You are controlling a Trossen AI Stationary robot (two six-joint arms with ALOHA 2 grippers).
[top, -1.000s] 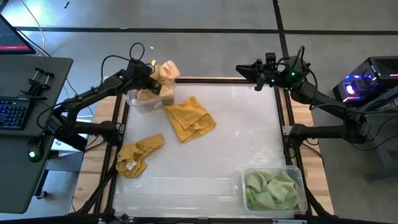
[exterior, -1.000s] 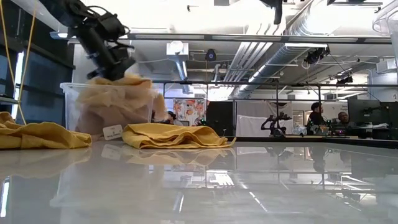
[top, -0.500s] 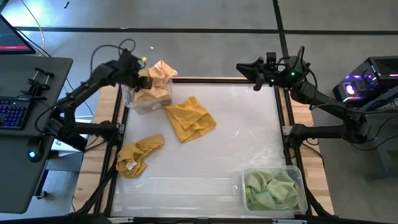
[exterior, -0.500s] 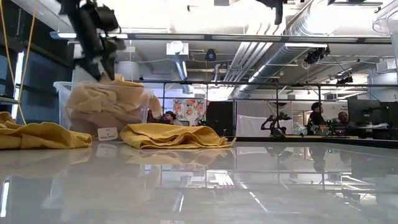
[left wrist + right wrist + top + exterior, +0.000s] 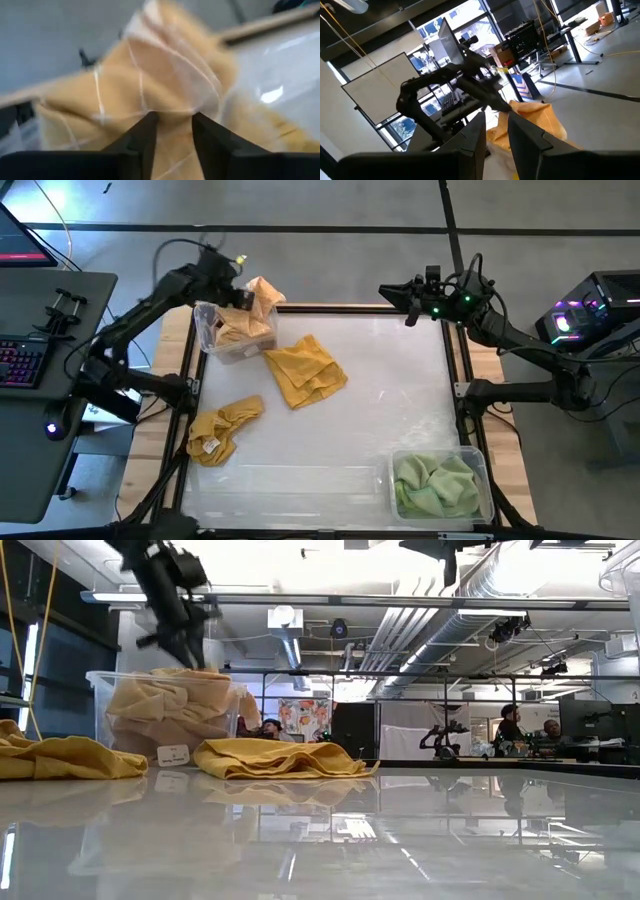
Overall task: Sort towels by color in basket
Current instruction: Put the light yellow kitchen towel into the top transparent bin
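Observation:
My left gripper (image 5: 226,276) (image 5: 193,652) is part open and closing at the top of the peach-orange towels (image 5: 243,328) (image 5: 175,705) (image 5: 165,75). They are heaped in a clear bin (image 5: 205,320) at the table's far left corner, and one (image 5: 266,292) droops over the bin's far rim. One mustard towel (image 5: 305,370) (image 5: 280,758) lies crumpled on the table. Another, with a white tag (image 5: 222,428), lies at the left edge. Green towels (image 5: 435,485) fill a clear bin at the near right. My right gripper (image 5: 405,302) waits open, raised over the far right corner.
The green towels' bin (image 5: 478,465) sits at the table's near right corner. A dark frame rail (image 5: 455,370) runs along the table's edges. The white tabletop (image 5: 390,400) between the two bins is bare but for a mustard towel. A desk with a keyboard (image 5: 25,365) stands to the left.
My left gripper has come up a little and is now at the top of the peach towel heap. The heap, first bulging high toward the right, has sunk a little but still pokes up above the bin's rim. My right arm has kept still.

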